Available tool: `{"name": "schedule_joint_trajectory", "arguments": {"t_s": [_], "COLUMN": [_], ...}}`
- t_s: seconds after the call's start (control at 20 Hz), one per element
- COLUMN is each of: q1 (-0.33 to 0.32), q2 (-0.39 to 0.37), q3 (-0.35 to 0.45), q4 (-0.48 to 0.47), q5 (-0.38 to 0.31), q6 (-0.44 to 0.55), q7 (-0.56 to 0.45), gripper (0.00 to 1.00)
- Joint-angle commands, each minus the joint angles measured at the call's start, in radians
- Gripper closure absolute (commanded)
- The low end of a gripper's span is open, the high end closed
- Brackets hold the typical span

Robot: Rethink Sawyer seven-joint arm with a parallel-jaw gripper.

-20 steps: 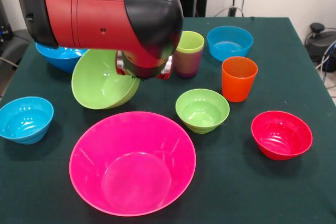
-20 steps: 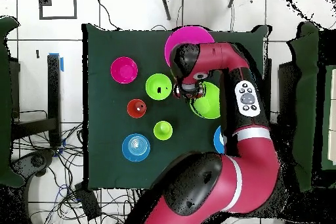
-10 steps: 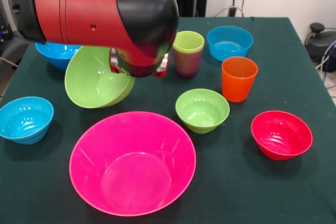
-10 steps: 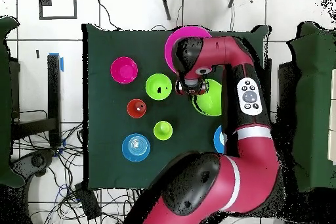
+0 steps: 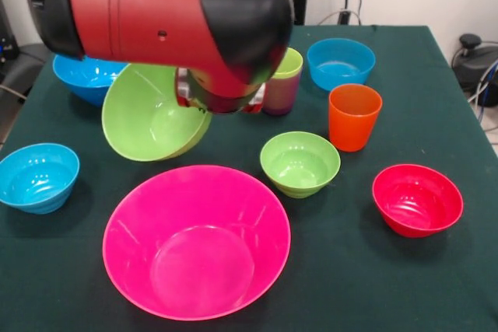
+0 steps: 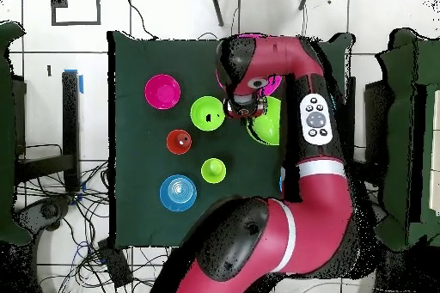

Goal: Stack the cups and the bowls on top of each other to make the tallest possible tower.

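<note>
My gripper point(image 5: 208, 105) is shut on the rim of the large green bowl point(image 5: 152, 120), which hangs tilted above the table, behind the huge pink bowl point(image 5: 196, 239). In the overhead view the gripper point(image 6: 240, 111) sits at the green bowl's point(image 6: 268, 128) edge, and the arm covers most of the pink bowl point(image 6: 252, 38). The small green bowl point(image 5: 299, 162), red bowl point(image 5: 417, 200), orange cup point(image 5: 354, 117), two light-blue bowls point(image 5: 340, 62) point(image 5: 37, 176) and the large blue bowl point(image 5: 82, 75) stand apart on the cloth. The lime green cup point(image 5: 289, 64) sits inside the purple cup point(image 5: 280, 97).
The table point(image 5: 350, 285) is covered with a dark green cloth. The arm's thick red and black wrist point(image 5: 171, 9) hangs over the table's far middle and hides part of the blue bowl and the nested cups. Cables and a black device point(image 5: 475, 56) lie past the right edge.
The arm's head has swung to the right in the front view and further over the pink bowl in the overhead view. The held green bowl stays tilted and has shifted only slightly.
</note>
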State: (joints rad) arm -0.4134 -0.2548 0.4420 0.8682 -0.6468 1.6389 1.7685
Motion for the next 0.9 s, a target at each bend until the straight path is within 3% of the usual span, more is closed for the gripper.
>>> {"name": "schedule_joint_trajectory", "arguments": {"t_s": [0.05,0.2,0.45,0.6,0.9], "q1": [0.077,0.100,0.126,0.135,0.144], "q2": [-0.025,-0.047,-0.008,0.037,0.163], "q3": [0.024,0.015,0.025,0.037,0.088], "q4": [-0.021,0.003,-0.057,-0.123,-0.343], "q5": [-0.027,-0.002,0.013,0.010,-0.014], "q6": [0.119,0.130,0.165,0.183,0.358], "q7": [-0.226,-0.160,-0.135,-0.148,-0.204], "gripper": [1.00,1.00,1.00,1.00,1.00]}}
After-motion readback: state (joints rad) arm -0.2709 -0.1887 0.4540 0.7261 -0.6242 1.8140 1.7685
